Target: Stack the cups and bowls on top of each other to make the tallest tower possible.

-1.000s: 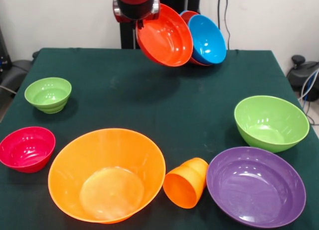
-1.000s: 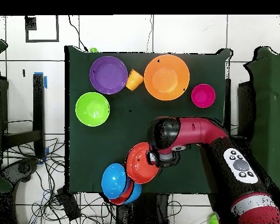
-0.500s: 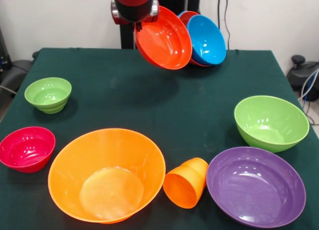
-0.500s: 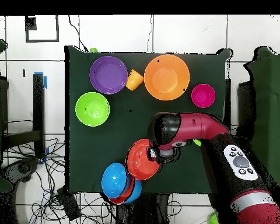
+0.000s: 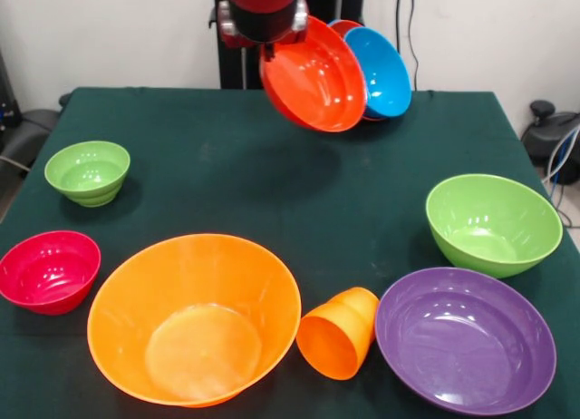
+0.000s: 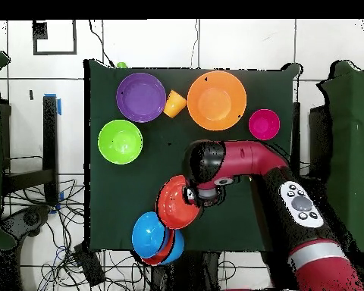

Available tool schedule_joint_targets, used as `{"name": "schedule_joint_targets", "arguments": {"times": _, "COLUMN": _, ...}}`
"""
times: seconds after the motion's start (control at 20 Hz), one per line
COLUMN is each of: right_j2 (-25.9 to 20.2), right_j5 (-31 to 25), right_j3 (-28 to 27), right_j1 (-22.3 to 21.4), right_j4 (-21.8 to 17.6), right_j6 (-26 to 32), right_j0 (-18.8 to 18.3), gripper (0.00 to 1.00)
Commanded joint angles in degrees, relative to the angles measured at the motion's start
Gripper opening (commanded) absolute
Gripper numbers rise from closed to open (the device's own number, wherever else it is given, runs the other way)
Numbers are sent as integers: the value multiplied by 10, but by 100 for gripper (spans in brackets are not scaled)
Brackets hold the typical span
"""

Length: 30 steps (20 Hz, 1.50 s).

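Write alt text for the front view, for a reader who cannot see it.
A red and black robot arm holds a tilted red-orange bowl in the air, beside a tilted blue bowl. On the green table below sit two green bowls, a magenta, a large orange and a purple bowl, and an orange cup on its side.

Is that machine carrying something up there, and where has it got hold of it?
Yes: the claw holds a red-orange bowl by its upper rim, so it hangs tilted above the table, beside the blue bowl.
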<state>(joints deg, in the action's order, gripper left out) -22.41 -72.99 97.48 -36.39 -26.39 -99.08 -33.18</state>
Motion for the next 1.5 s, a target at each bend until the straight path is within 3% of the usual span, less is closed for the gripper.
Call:
{"name": "schedule_joint_targets", "arguments": {"times": 0.05, "right_j2": -23, "right_j5": -45, "right_j3": -33, "right_j1": 14, "right_j4": 59, "right_j6": -86, "right_j0": 81, "gripper": 0}}
{"name": "schedule_joint_targets", "arguments": {"times": 0.4, "right_j2": 5, "right_j5": -11, "right_j3": -12, "right_j1": -5, "right_j4": 106, "right_j6": -139, "right_j0": 142, "gripper": 0}}
{"name": "schedule_joint_targets", "arguments": {"times": 0.65, "right_j2": 28, "right_j5": 50, "right_j3": 97, "right_j1": -54, "right_j4": 144, "right_j6": -161, "right_j0": 162, "gripper": 0}}
{"name": "schedule_joint_targets", "arguments": {"times": 0.8, "right_j2": 45, "right_j5": 94, "right_j3": 152, "right_j1": -74, "right_j4": 125, "right_j6": -155, "right_j0": 173, "gripper": 0}}
{"name": "schedule_joint_targets", "arguments": {"times": 1.15, "right_j2": 67, "right_j5": 120, "right_j3": 239, "right_j1": -117, "right_j4": 87, "right_j6": -122, "right_j0": 179, "gripper": 0}}
{"name": "schedule_joint_targets", "arguments": {"times": 1.5, "right_j2": 78, "right_j5": 187, "right_j3": 278, "right_j1": -106, "right_j4": 59, "right_j6": -107, "right_j0": 183, "gripper": 0}}
